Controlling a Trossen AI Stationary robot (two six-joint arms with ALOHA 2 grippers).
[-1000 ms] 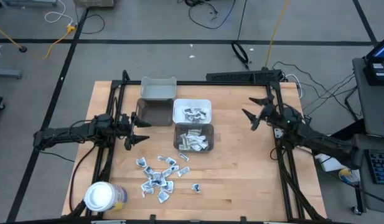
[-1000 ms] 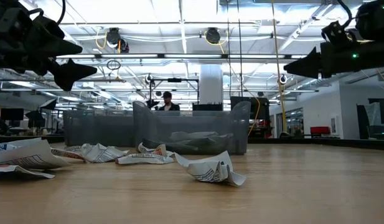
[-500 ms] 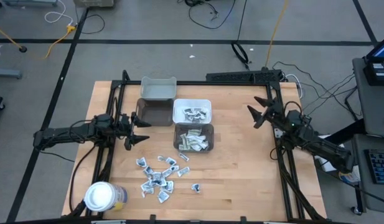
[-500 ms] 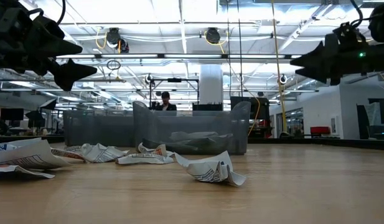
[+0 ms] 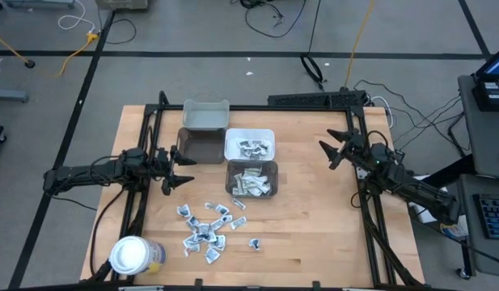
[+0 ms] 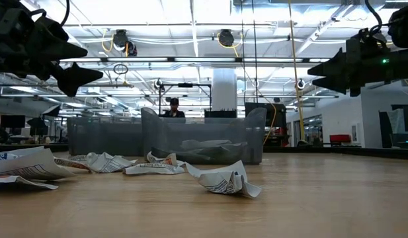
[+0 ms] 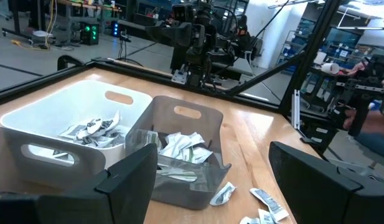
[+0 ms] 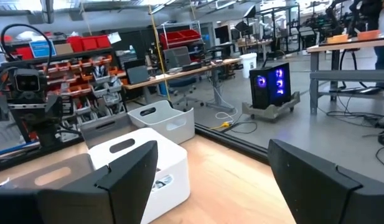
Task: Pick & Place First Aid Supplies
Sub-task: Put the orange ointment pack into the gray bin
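Note:
The first aid supplies are small white printed packets. Several lie loose on the wood, more fill the white bin and the grey bin. My left gripper hovers open and level at the table's left, pointing at the bins. My right gripper hovers open and level at the table's right, well away from the packets. Neither gripper has anything between its fingers.
A light grey bin and a dark grey bin stand left of and behind the filled ones. A white-lidded round jar lies at the near left corner. Bare wood stretches between the bins and my right gripper. A person stands far behind the table.
My right gripper has sunk a little and rolled about the line it points along, staying open over the table's right side. My left gripper and the packets have kept still.

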